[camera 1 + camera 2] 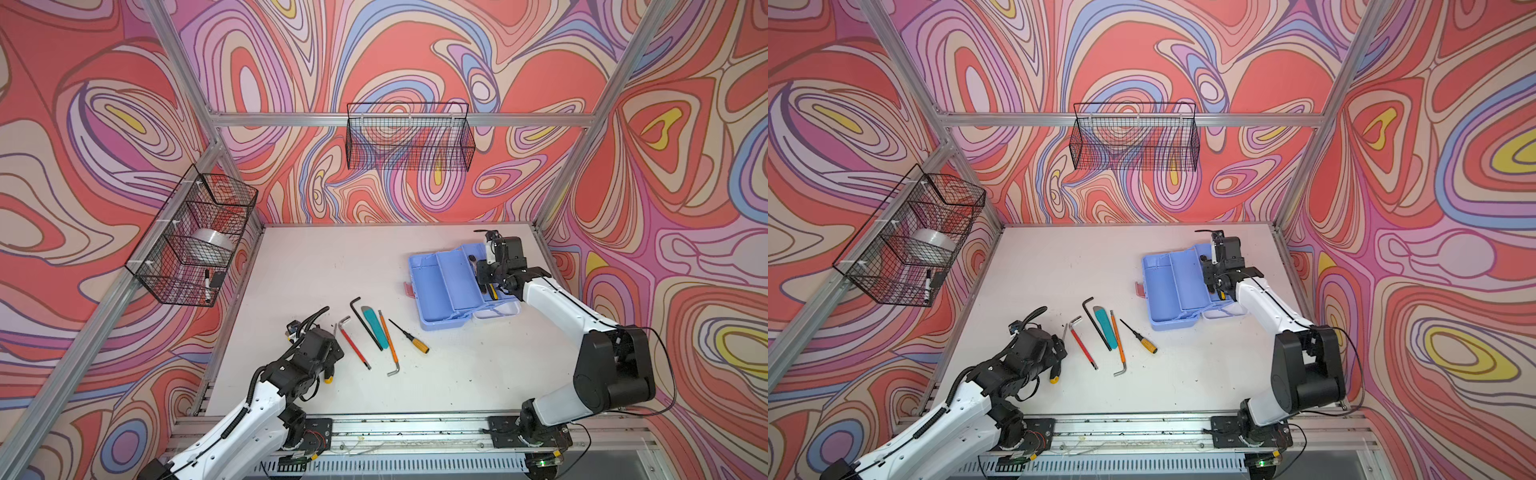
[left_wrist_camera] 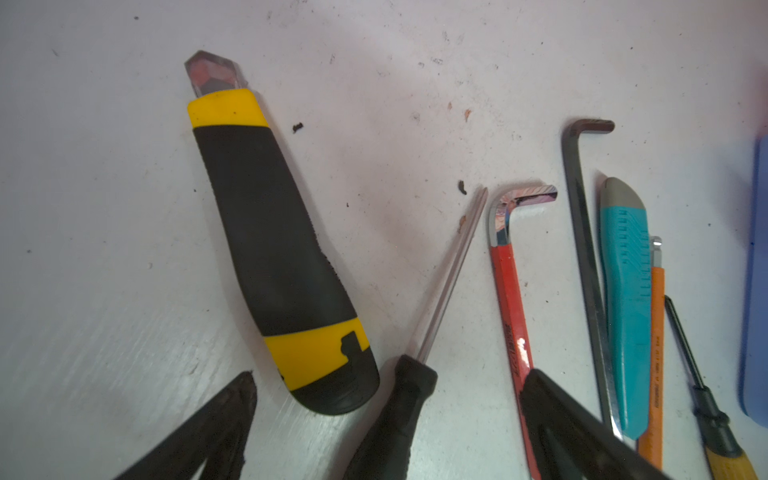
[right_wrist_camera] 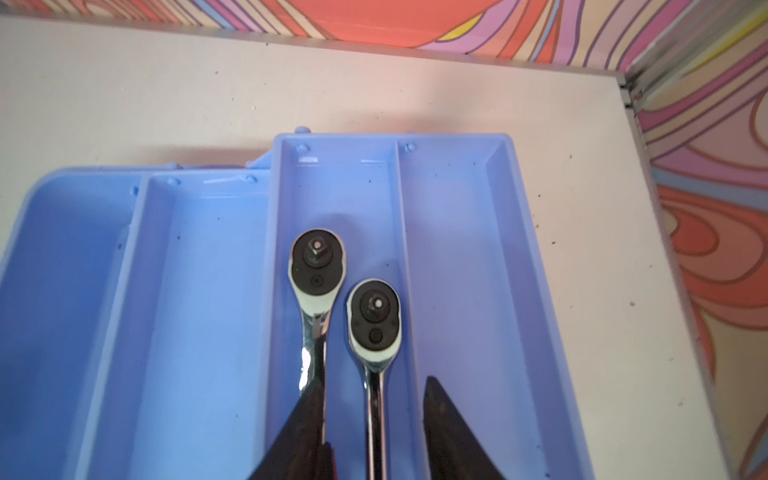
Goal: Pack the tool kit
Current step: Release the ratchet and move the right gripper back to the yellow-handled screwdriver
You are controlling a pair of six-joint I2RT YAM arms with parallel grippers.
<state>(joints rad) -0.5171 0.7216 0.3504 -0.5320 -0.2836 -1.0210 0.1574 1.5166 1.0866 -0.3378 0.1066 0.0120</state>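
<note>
The tool kit (image 1: 446, 286) (image 1: 1173, 286) lies open on the right of the table, its blue divided tray (image 3: 336, 199) facing up. Two ratchet wrenches (image 3: 318, 266) (image 3: 375, 316) lie side by side in one compartment. My right gripper (image 3: 374, 384) (image 1: 487, 279) hangs open over that compartment; the smaller ratchet's handle runs between its fingers with a gap on each side. My left gripper (image 2: 390, 384) (image 1: 330, 355) is open low over the table's front left. A yellow-and-black utility knife (image 2: 274, 249) and a black-handled screwdriver (image 2: 449, 270) lie between its fingers.
To the right of the left gripper lie a red hex key (image 1: 353, 345), a black hex key (image 1: 365, 322), a teal knife (image 1: 376, 328), an orange hex key (image 1: 388, 340) and a yellow-handled screwdriver (image 1: 411, 332). Black wire baskets hang on the left wall (image 1: 191, 237) and the back wall (image 1: 409, 137).
</note>
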